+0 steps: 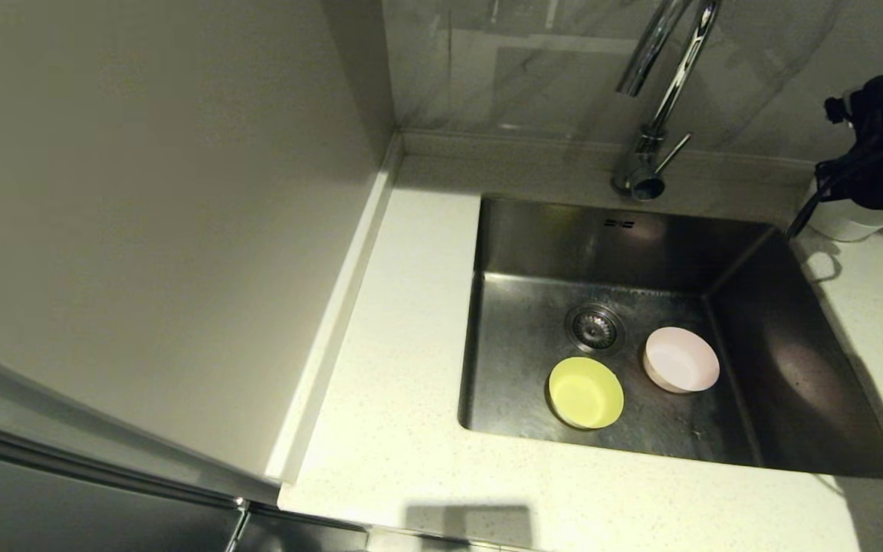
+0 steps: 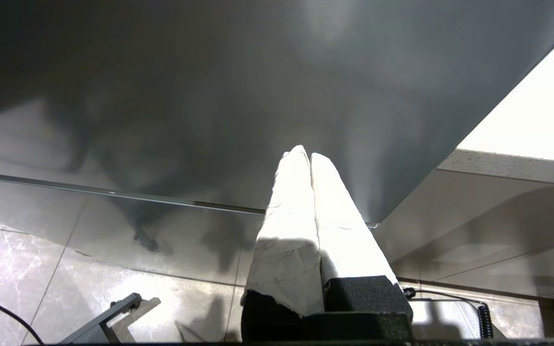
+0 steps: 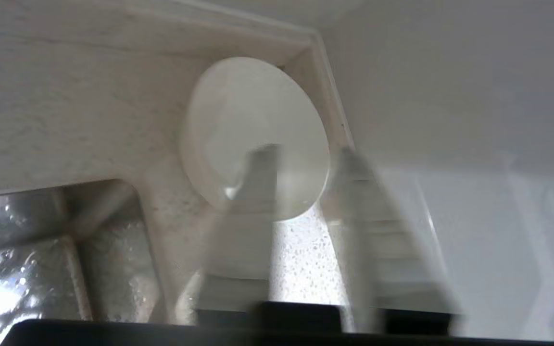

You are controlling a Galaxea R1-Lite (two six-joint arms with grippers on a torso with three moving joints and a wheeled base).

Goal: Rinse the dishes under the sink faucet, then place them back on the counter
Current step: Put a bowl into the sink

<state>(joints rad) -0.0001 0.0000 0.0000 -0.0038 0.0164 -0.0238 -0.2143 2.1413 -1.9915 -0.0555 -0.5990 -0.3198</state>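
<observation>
Here the right gripper (image 3: 301, 158) stands parted at the white bowl's (image 3: 253, 120) rim on the counter (image 3: 65, 110), in the corner beside the sink (image 1: 518, 230); yellow bowl (image 1: 585, 392) and pink bowl (image 1: 681, 359) sit in the basin; left gripper (image 2: 306, 156) pressed together, parked.

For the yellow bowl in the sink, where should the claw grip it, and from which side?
Probably the yellow bowl by its thin rim, from above: it sits upright and open on the sink floor, clear of the pink bowl, with walls blocking a level approach.
</observation>
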